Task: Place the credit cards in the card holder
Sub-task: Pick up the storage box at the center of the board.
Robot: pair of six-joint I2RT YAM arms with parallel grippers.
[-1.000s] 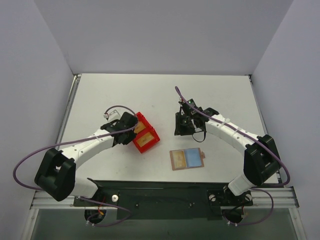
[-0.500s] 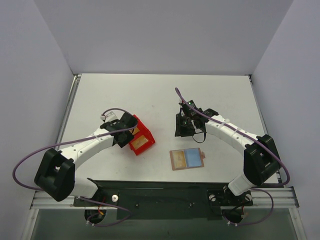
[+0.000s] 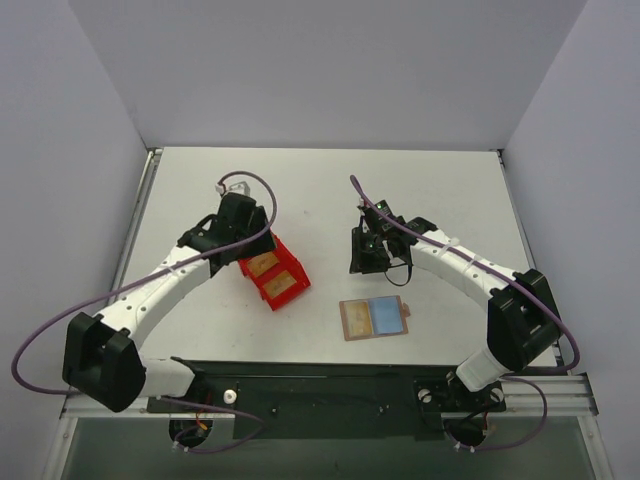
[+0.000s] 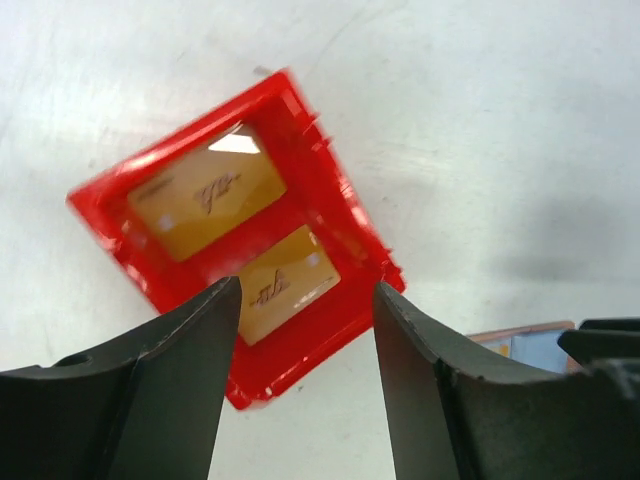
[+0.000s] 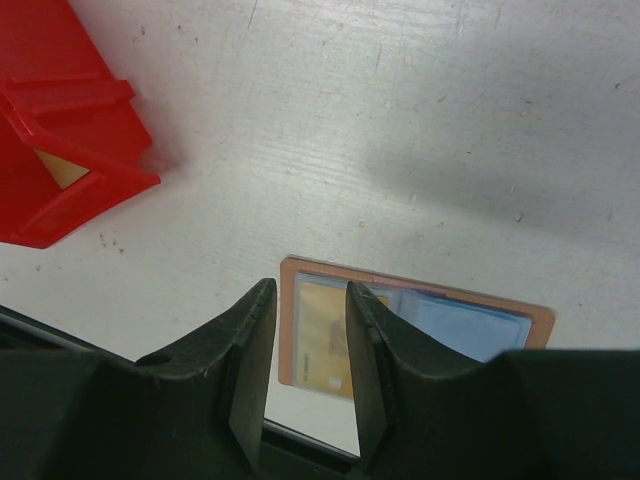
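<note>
Ok, left jaws (image 4: pixel 305 290) are apart with nothing between them. I'm hanging over the red bin (image 4: pixel 322 175) and touching nothing. Through the gap I see the bin's two compartments with the credit cards (image 4: pixel 205 192), one gold card lying flat in each, print side up.

Right jaws (image 5: pixel 308 290) are held at a narrow gap, also empty, off the desk (image 3: pixel 420 190). Through that gap I see the tan half of the card holder (image 3: pixel 375 318). From the top camera it lies opened flat on the desk, near the front edge, tan half left and light blue half right. It sits well apart from the bin. A card is already in the tan side.
</note>
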